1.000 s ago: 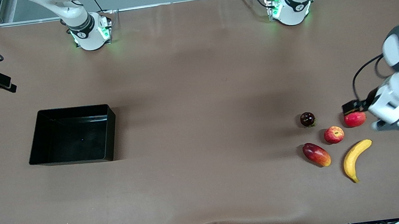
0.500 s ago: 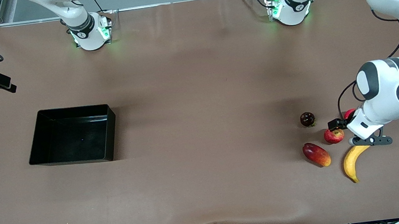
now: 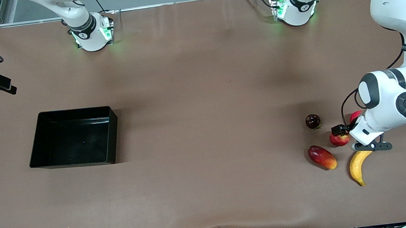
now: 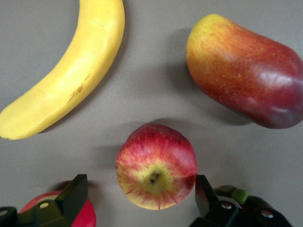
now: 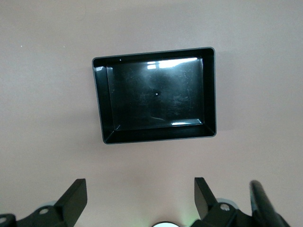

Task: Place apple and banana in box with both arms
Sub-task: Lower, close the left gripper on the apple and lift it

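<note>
The apple (image 3: 339, 139) lies among several fruits near the left arm's end of the table. The banana (image 3: 358, 167) lies beside it, nearer the front camera. My left gripper (image 3: 369, 146) is open and hovers over the apple. In the left wrist view the apple (image 4: 156, 165) sits between its two fingers without touching them, and the banana (image 4: 71, 80) lies on the table close by. The black box (image 3: 72, 110) stands empty toward the right arm's end. My right gripper (image 5: 140, 189) is open and empty, waiting high over the table with the box (image 5: 161, 135) in its view.
An oblong red-and-yellow fruit (image 3: 322, 157) lies beside the apple. A dark round fruit (image 3: 312, 121) lies farther from the front camera. A smooth red fruit (image 3: 355, 115) is half hidden by the left arm. The oblong fruit (image 4: 246, 71) also shows in the left wrist view.
My left arm has swung in from the table's end, from beside the smooth red fruit to over the apple. The fruits, the box and the right arm have not moved.
</note>
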Controlling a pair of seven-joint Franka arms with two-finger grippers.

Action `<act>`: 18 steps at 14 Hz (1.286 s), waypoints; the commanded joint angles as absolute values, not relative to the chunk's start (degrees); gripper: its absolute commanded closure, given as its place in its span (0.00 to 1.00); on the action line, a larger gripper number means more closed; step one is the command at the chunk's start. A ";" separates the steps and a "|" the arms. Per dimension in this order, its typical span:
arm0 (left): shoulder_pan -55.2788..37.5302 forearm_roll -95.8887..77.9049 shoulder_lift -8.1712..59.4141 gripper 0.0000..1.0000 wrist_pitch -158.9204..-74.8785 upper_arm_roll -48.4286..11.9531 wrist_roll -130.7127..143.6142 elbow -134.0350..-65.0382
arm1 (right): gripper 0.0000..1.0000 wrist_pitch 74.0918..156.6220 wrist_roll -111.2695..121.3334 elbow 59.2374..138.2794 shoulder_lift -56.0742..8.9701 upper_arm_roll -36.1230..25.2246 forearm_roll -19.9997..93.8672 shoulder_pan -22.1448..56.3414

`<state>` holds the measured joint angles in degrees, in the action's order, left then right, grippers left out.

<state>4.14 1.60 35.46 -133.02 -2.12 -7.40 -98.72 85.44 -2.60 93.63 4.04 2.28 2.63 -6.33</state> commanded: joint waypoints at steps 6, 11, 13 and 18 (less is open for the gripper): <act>3.69 -0.80 38.14 0.33 -134.56 -2.29 -7.82 -96.15 | 0.00 84.73 -2.81 92.72 3.60 2.64 3.34 -7.38; 3.25 -0.18 36.83 1.00 -134.04 -2.63 -7.56 -94.13 | 0.00 84.81 -2.72 92.72 3.34 2.72 3.34 -7.82; 2.47 -0.35 34.82 1.00 -133.25 -2.64 -7.12 -94.13 | 0.00 84.81 -2.81 92.72 3.34 2.72 3.34 -7.91; 2.37 -0.35 31.21 1.00 -125.00 -2.64 -4.49 -91.41 | 0.00 84.81 -2.72 92.64 3.34 2.72 3.34 -7.91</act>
<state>2.34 -0.21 33.48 -128.58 -2.76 -6.16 -91.79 85.44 -2.60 93.63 3.80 2.25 2.63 -7.02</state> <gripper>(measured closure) 0.282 0.000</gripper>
